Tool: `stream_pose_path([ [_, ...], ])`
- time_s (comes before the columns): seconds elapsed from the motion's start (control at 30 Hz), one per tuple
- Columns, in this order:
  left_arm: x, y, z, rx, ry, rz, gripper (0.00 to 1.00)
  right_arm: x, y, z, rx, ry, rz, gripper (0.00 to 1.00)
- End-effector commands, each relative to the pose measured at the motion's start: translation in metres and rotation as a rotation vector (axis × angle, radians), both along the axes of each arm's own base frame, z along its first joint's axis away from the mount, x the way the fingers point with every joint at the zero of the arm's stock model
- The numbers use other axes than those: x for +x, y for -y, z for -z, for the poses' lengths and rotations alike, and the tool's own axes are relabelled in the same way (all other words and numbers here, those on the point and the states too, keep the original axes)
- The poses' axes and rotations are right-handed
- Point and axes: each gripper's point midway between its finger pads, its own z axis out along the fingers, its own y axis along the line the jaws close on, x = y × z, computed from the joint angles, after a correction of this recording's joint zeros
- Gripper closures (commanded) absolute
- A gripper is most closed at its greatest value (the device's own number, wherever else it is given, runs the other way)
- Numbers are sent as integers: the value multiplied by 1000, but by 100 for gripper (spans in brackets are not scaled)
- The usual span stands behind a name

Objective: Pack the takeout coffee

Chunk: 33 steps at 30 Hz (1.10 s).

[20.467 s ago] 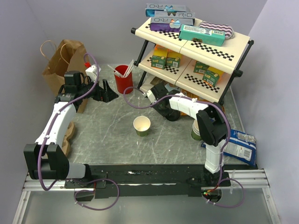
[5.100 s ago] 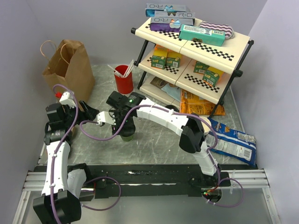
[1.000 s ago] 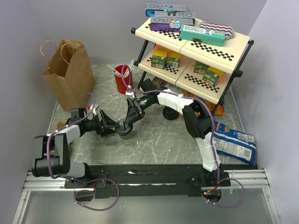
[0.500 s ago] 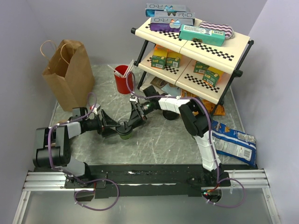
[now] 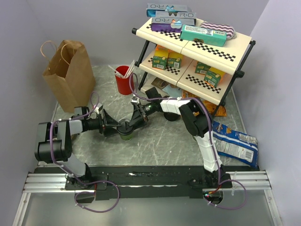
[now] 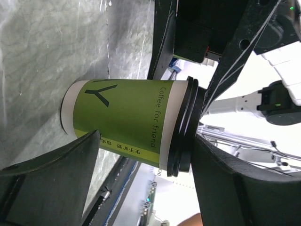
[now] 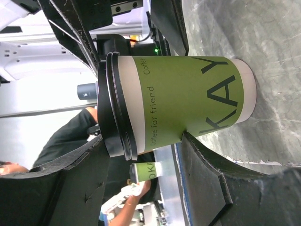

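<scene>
Grey marbled table [image 5: 164,143], a rack [image 5: 197,42] at the back and a paper bag [image 5: 70,75] in the far left corner. The cup [image 5: 125,133] stands upright on the table with its black lid [image 7: 113,103] on. It sits just ahead of the left gripper [image 5: 114,128] and just ahead of the right gripper [image 5: 132,123], which faces it from the opposite side. Both grippers are rolled onto their sides, so each wrist view shows the cup lying across the frame.

Left jaws stand apart, one finger low by the cup's base and the other up near the lid. Right jaws are also apart, though narrower than a second ago, and that gripper has come in to the cup's side. The tips overlap the cup wall in the wrist views, so I cannot tell whether they press it. Neither pair looks clamped round it.

Twenty seconds back an open, lidless cup stood near this spot, and now the cup is capped, so the drink looks ready to travel. What remains, I judge, is a firm hold, a lift and a carry to the bag, well behind the left gripper. The cup is not yet off the table.
</scene>
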Motion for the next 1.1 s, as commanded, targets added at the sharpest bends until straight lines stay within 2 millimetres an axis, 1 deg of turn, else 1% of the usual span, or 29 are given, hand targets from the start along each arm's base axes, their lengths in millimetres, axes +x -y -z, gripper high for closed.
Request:
stream_pose_path([
  [0.0, -15, -36, 86, 389, -108, -130, 20, -3, 6, 47, -154, 115, 32, 42],
  [0.03, -14, -41, 91, 426, -115, -144, 20, 0, 10, 54, -200, 173, 48, 43],
  [0.1, -14, -47, 96, 475, -136, -167, 22, 3, 14, 61, -241, 240, 64, 43],
  [0.13, -13, -50, 96, 494, -122, -166, 22, -1, 17, 62, -245, 274, 64, 43],
  [0.17, -11, -51, 95, 506, -108, -180, 25, 6, 19, 69, -277, 324, 92, 43],
  [0.2, -9, -51, 91, 499, -75, -209, 25, 7, 21, 72, -291, 338, 105, 43],
  [0.23, -11, -52, 91, 506, -77, -218, 26, 4, 25, 77, -307, 322, 119, 44],
  [0.27, -9, -54, 92, 523, -75, -225, 26, 6, 25, 79, -308, 333, 132, 44],
  [0.33, -11, -50, 93, 514, -79, -208, 28, 2, 29, 86, -333, 336, 146, 46],
  [0.4, -16, -44, 97, 508, -97, -176, 29, 2, 27, 88, -333, 367, 154, 46],
  [0.47, -16, -42, 98, 516, -100, -159, 29, -1, 26, 89, -340, 375, 153, 47],
  [0.5, -16, -42, 99, 520, -101, -158, 28, -2, 21, 85, -313, 367, 156, 47],
  [0.53, -14, -43, 98, 521, -93, -160, 26, -1, 19, 82, -293, 354, 161, 46],
  [0.57, -8, -42, 90, 513, -41, -150, 24, -3, 16, 77, -269, 339, 158, 45],
  [0.6, -6, -37, 82, 479, -7, -131, 23, -1, 11, 60, -194, 343, 163, 44],
  [0.63, -2, -34, 73, 450, 41, -131, 20, -1, 7, 49, -137, 353, 157, 42],
  [0.67, 0, -30, 59, 404, 109, -133, 19, -3, 4, 36, -93, 361, 149, 40],
  [0.7, 0, -22, 40, 311, 171, -109, 19, -1, 2, 20, -55, 384, 141, 37],
  [0.73, 2, -20, 31, 286, 208, -110, 17, -3, 1, 11, -27, 386, 125, 36],
  [0.77, 8, -16, 15, 247, 261, -128, 16, -3, 0, 5, -12, 390, 122, 34],
  [0.83, 8, -9, -7, 168, 313, -110, 13, -4, 0, -12, 32, 390, 118, 26],
  [0.87, 13, -7, -21, 142, 349, -119, 9, -4, 0, -16, 46, 379, 116, 24],
  [0.9, 14, -6, -27, 130, 363, -115, 1, -6, 0, -20, 50, 349, 115, 20],
  [0.93, 13, -5, -31, 119, 371, -105, 0, -7, -1, -26, 79, 354, 108, 20],
  [1.03, 11, -4, -41, 105, 388, -81, 1, -9, -2, -29, 89, 328, 107, 16],
  [1.07, 9, -3, -47, 99, 413, -70, 0, -9, -3, -31, 98, 331, 106, 16],
])
